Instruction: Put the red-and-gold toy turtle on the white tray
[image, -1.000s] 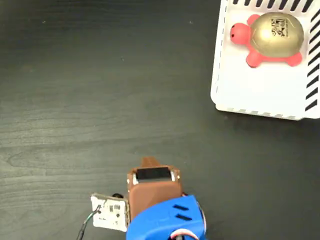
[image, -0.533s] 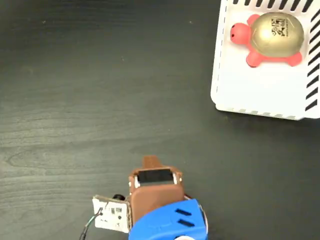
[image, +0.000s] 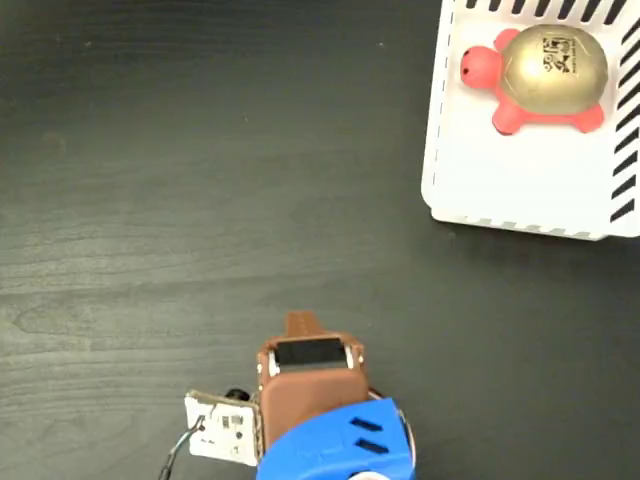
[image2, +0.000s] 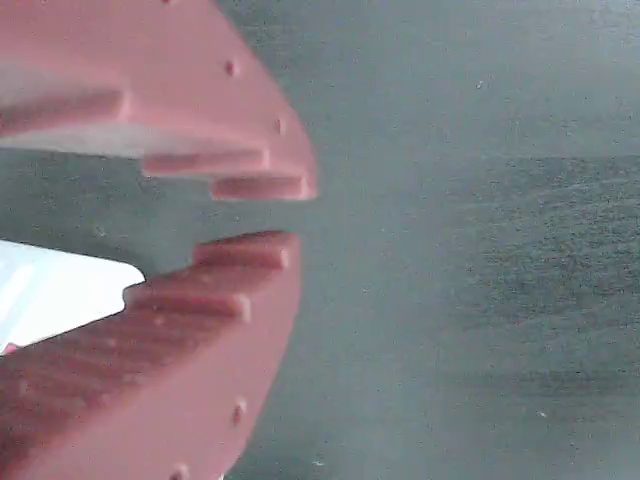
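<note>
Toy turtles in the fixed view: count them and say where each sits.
1. The red-and-gold toy turtle with the shiny domed shell lies on the white striped-edge tray, near its top edge. None elsewhere on the dark table.

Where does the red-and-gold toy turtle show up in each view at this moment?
Fixed view: the red-and-gold toy turtle lies at top right, on the white tray, head towards the picture's left.
Wrist view: the turtle is not in it; the pincer fills the left side, its fingertips nearly closed on nothing.
Shared landmark: the dark wood-grain table, also the background in the wrist view.
</note>
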